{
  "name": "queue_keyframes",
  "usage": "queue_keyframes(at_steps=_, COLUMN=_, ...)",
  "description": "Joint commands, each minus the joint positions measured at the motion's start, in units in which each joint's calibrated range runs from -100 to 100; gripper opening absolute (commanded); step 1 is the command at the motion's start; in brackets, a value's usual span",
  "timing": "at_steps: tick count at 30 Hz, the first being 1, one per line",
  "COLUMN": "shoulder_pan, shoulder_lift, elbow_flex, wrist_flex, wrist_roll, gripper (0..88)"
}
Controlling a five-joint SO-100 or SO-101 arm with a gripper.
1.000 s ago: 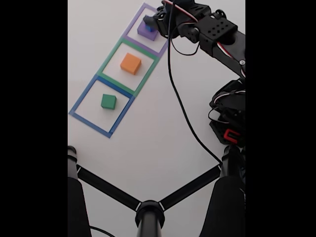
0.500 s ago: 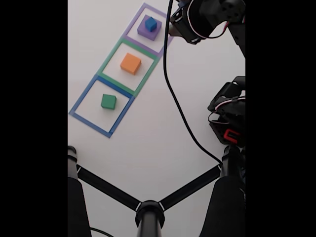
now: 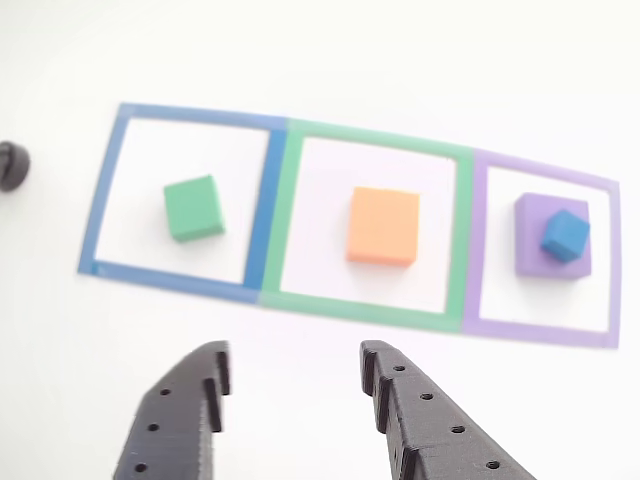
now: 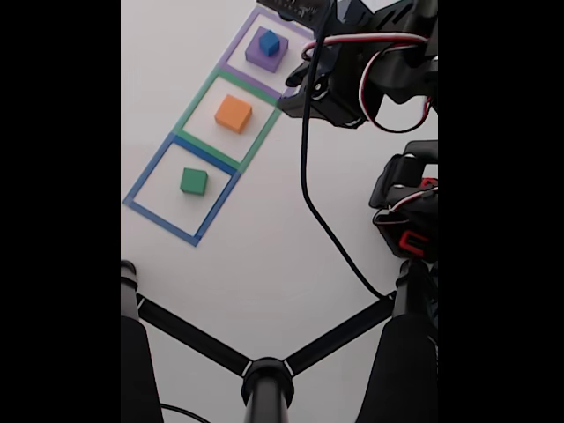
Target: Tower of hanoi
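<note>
Other view shows the end effector [image 3: 293, 377] spread apart, empty, blue block [image 3: 564, 235] atop purple block [image 3: 535, 255].

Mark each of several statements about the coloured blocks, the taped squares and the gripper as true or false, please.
1. The small blue cube sits on top of the matte purple square block. True.
2. The matte orange square block lies inside the blue taped outline. False: it lies inside the green taped outline.
3. The black two-finger gripper is open and holds nothing. True.
4. The matte green cube is stacked on the orange block. False: it rests alone on the white table, inside the blue outline.
5. The purple block lies inside the purple taped outline. True.
</note>
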Motion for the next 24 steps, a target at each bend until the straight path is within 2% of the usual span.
queue_keyframes(at_steps=1, shoulder_pan=-0.27, shoulder_lift=-6.45, elbow_flex=19.08, wrist_flex=-17.58, wrist_roll=0.00, gripper=25.6)
queue_keyframes(at_steps=9, shoulder_pan=-2.93, shoulder_lift=-12.94, elbow_flex=51.16, wrist_flex=-48.99, wrist_roll=0.00, gripper=31.3)
queue_keyframes(at_steps=14, shoulder_pan=-4.46, shoulder_lift=-10.69, elbow_flex=70.24, wrist_flex=-77.80, wrist_roll=0.00, gripper=34.7)
queue_keyframes(at_steps=24, shoulder_pan=-5.68, shoulder_lift=8.78, elbow_flex=80.78, wrist_flex=-109.53, wrist_roll=0.00, gripper=34.9)
